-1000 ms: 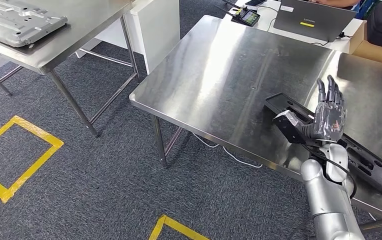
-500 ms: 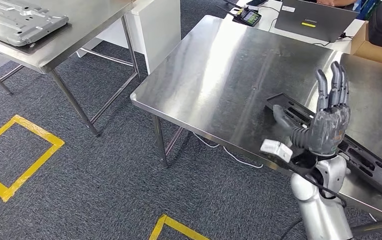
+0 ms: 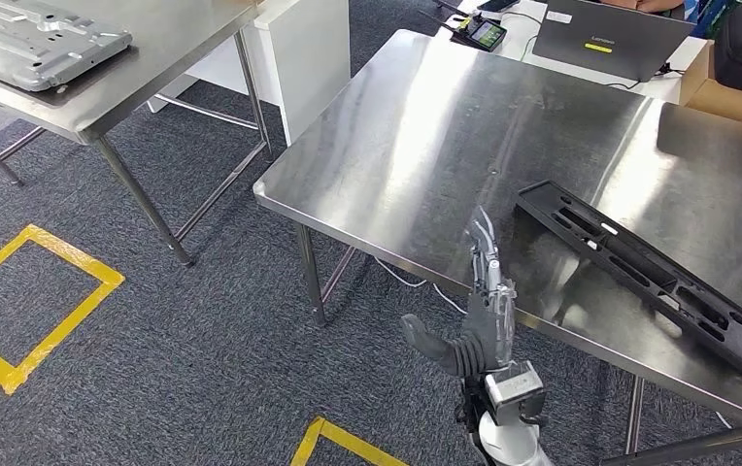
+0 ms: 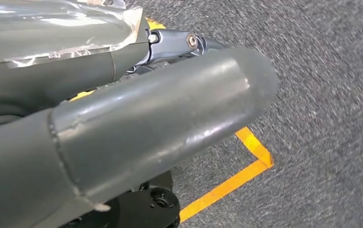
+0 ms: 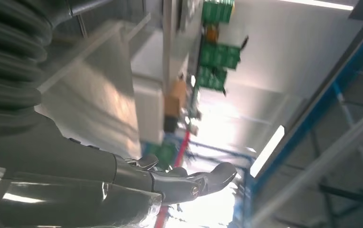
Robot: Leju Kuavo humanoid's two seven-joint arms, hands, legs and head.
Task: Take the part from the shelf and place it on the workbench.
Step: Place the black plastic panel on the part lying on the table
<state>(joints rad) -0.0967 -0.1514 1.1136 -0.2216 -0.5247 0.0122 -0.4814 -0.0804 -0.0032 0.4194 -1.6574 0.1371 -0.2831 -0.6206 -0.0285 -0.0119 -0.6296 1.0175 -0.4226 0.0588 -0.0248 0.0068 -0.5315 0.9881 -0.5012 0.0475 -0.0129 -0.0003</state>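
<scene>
Right hand point(image 3: 479, 311) nearest you, low at the front edge of the workbench point(image 3: 425, 126), fingers straight and spread, thumb out to the side, holding nothing. Your right wrist view agrees: fingers point(image 5: 189, 183) extended, nothing in them. Left hand point(image 4: 122, 128) hangs over grey carpet and yellow tape point(image 4: 236, 175); thumb fills that view, so you can't tell how open it is. Part point(image 3: 639, 272), a long black tray-like piece, lies flat on the workbench, apart from the right hand. Beyond: laptop point(image 3: 610, 34) at the far edge, metal plate point(image 3: 32, 39) on a second table point(image 3: 153, 68) far left.
</scene>
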